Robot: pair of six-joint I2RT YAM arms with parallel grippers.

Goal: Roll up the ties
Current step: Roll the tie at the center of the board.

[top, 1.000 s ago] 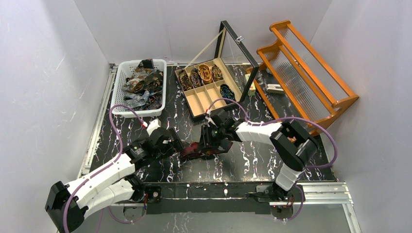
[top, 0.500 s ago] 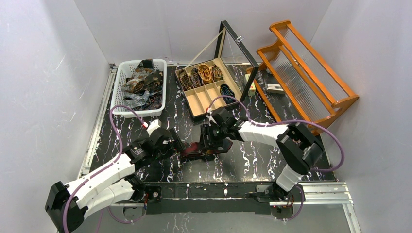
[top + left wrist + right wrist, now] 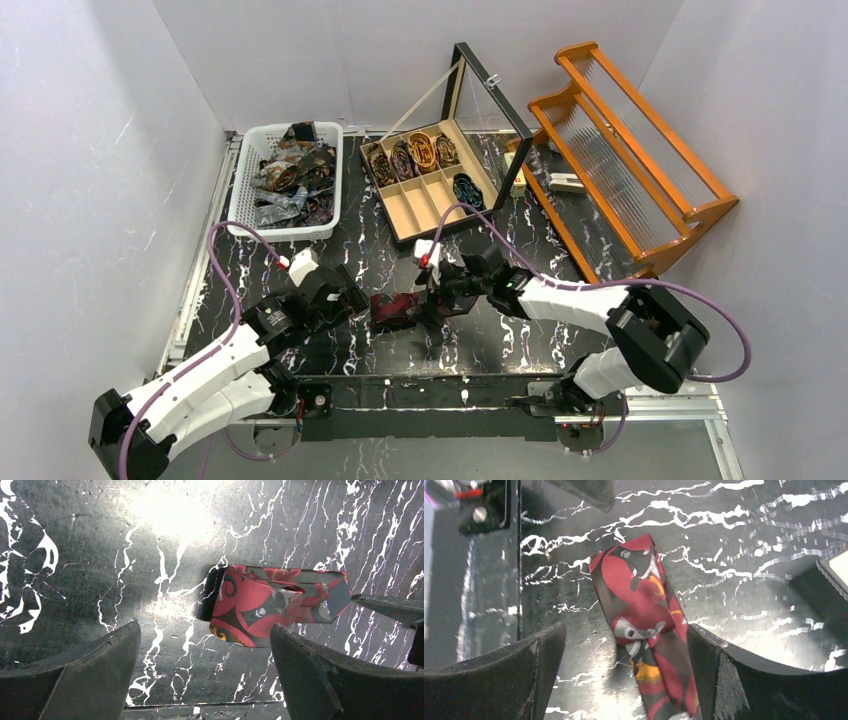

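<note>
A red tie (image 3: 400, 308) with dark grey and gold figures lies on the black marbled table as a short folded bundle, between my two arms. In the left wrist view the tie (image 3: 272, 605) rests just beyond my left gripper (image 3: 205, 629), which is open and apart from it. My left gripper (image 3: 352, 300) sits at the bundle's left end. My right gripper (image 3: 435, 300) is above its middle. In the right wrist view the tie (image 3: 644, 615) runs between the wide-open fingers of my right gripper (image 3: 626, 628), close to the right finger (image 3: 709, 655).
A white basket (image 3: 240, 185) with several loose ties stands at the back left. A wooden divided box (image 3: 405, 232), glass lid raised, holds several rolled ties (image 3: 420, 150). An orange wooden rack (image 3: 630, 150) lies at the right. White walls surround the table.
My right gripper has opened and let go of the red tie, which now lies on the table. The right gripper has risen and turned.
</note>
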